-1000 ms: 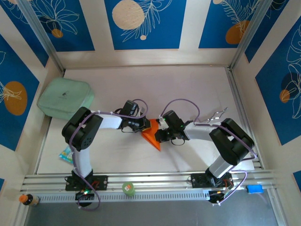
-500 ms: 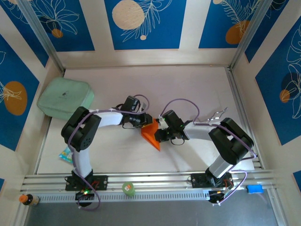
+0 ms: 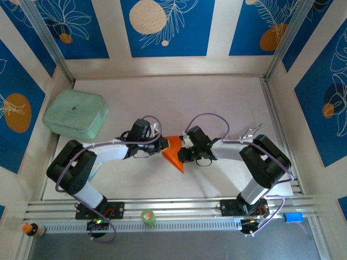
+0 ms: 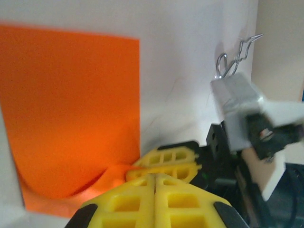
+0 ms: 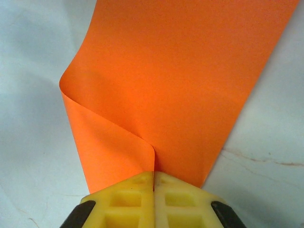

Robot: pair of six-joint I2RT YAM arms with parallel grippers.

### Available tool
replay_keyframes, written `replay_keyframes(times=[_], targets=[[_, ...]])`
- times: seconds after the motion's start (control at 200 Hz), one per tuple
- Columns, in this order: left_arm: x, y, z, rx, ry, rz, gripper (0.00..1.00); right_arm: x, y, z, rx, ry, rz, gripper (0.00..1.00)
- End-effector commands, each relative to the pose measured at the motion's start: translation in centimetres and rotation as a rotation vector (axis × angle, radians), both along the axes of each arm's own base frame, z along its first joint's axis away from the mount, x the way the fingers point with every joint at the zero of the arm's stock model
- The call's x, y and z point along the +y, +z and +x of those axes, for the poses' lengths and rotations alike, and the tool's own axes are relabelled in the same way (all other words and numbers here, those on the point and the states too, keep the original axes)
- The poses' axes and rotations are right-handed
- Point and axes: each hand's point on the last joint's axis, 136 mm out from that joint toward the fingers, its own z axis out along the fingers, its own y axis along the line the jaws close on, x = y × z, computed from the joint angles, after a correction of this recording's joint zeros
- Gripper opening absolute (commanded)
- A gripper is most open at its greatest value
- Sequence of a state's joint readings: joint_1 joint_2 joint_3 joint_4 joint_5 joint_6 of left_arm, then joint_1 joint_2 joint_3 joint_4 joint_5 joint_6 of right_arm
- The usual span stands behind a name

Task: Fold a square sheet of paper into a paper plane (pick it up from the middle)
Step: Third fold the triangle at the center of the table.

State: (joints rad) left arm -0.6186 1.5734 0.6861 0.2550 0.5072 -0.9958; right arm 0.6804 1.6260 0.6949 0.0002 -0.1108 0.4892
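Note:
The square sheet of paper (image 3: 174, 153) is bright orange and lies mid-table as a creased pointed wedge, its tip toward the near edge. My right gripper (image 3: 183, 153) is shut on its right side. In the right wrist view a curled flap of the sheet (image 5: 171, 85) runs into the closed yellow jaws (image 5: 154, 174). My left gripper (image 3: 156, 144) is just left of the sheet, shut with nothing between its fingers. From the left wrist the sheet (image 4: 71, 109) lies ahead and left of the closed fingertips (image 4: 155, 175), which nearly touch the right gripper's fingers (image 4: 171, 159).
A pale green cushion-like pad (image 3: 75, 114) sits at the back left. A bent wire clip (image 3: 250, 131) lies near the right arm's elbow. A small green round object (image 3: 148, 217) rests on the front rail, with an orange-capped bottle (image 3: 31, 229) at the far left.
My left gripper opened briefly, then shut again and drew back to the left off the sheet's edge; its arm rose higher and leftward. The right gripper kept its grip in place.

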Motion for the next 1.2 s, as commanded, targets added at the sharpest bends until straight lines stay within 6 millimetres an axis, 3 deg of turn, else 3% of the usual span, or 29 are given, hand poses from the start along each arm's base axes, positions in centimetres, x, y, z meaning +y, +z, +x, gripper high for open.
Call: replay_keyframes(times=[0.0, 0.265, 0.435, 1.195], targets=[[-1.5, 1.8, -0.4, -0.025, 0.024, -0.112, 0.00, -0.1, -0.4, 0.1, 0.018, -0.018, -0.023, 0.05], [-3.0, -1.0, -1.7, 0.034, 0.032, -0.154, 0.00, -0.2, -0.3, 0.1, 0.016, -0.018, -0.024, 0.05], [-2.4, -2.7, -2.2, 0.068, 0.044, -0.108, 0.00, -0.3, -0.3, 0.0, 0.017, -0.021, -0.026, 0.05], [-1.8, -4.5, -2.6, 0.099, 0.042, -0.047, 0.00, -0.3, -0.3, 0.0, 0.016, -0.018, -0.025, 0.05]])
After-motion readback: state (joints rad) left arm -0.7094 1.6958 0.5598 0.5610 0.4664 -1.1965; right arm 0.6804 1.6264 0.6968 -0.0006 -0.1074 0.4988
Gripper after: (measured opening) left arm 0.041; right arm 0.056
